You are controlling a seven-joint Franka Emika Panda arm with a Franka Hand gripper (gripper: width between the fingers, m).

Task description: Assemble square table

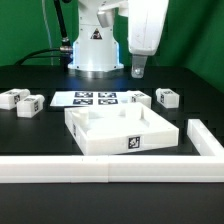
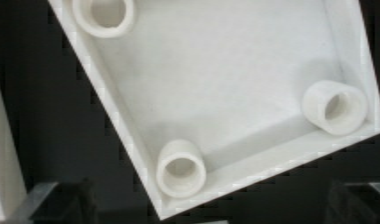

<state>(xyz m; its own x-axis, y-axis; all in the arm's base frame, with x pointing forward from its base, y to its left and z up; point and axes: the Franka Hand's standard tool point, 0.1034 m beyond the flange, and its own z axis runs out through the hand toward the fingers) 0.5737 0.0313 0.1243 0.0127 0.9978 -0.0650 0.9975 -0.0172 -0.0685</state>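
— On the work surface (image 1: 40, 130), what are you seeing, going from the exterior view's left?

— I'm seeing two legs (image 1: 30, 104) lying loose at the far left. Next comes the marker board (image 1: 95, 99), then the table top (image 1: 100, 142) sitting rim up in the middle, just behind the long bar of the fence (image 1: 60, 170). Two more legs (image 1: 166, 96) are lying beyond its far right corner. The fence's short arm is standing apart from the top on the exterior view's right.

— Which step are you working on?

— I'm judging it as the very start. The wrist view is showing three sockets (image 2: 180, 168), all empty, so no leg is fitted yet. I'm hovering above the top, so I'm probably either lining up to seat it into the fence corner or heading for a leg.

— What is the next move asking of you?

— If it's the top, I'm needing to come down astride its rim and slide it toward the short arm without tipping it. If it's a leg, I'm needing to travel over, square up and grip across its chunky body.

— And your gripper?

— My gripper (image 1: 138, 69) is hanging in the air, touching nothing. In the wrist view my fingers (image 2: 41, 203) are showing at opposite edges, spread wide, with nothing pinched between them.
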